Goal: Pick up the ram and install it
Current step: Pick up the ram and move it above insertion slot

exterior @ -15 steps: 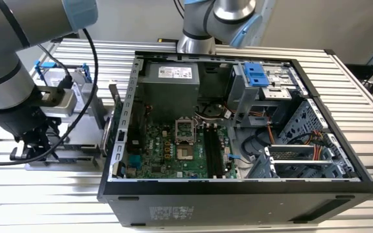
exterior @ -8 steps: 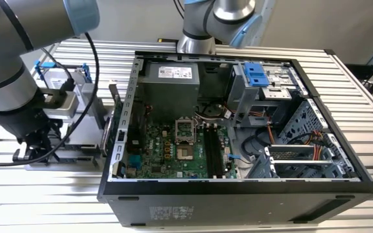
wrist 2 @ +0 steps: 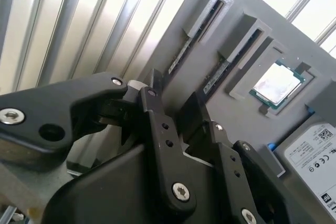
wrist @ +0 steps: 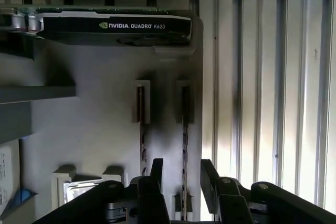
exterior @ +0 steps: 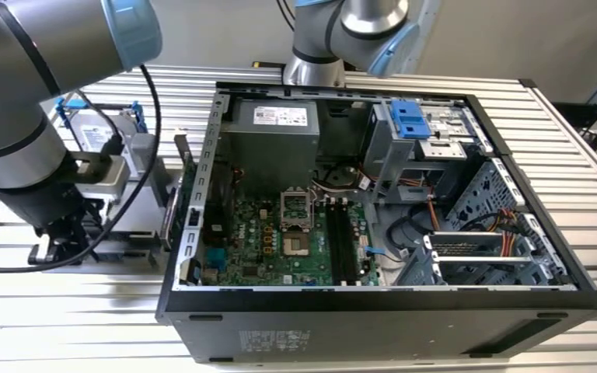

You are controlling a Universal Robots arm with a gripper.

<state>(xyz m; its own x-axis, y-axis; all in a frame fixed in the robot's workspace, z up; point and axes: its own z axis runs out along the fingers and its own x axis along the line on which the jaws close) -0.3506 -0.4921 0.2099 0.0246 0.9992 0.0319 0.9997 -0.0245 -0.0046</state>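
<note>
Two sticks on edge in the grey tray (wrist: pixel 100 129): the ram (wrist: pixel 184 124) and a second stick (wrist: pixel 142 129); gripper (wrist: pixel 182 170) spread astride the ram.
Both wrist views put the ram in the slot nearest the tray edge, with the second stick one slot in, apart from it. Fingers (wrist: pixel 156 169) flank the ram with a gap each side, not pinching. Second wrist view adds a processor (wrist 2: pixel 277 83) in its pocket and a hard drive (wrist 2: pixel 310 153) beyond it. First wrist view adds a graphics card (wrist: pixel 115 24) across the tray past the slots. Exterior view gives the layout: arm (exterior: pixel 29 155) and tray at the exterior view's left of the open case (exterior: pixel 382 307), motherboard slots (exterior: pixel 340 241) exposed. Bare slatted table (wrist: pixel 273 77) runs past the tray edge on the ram's side.
</note>
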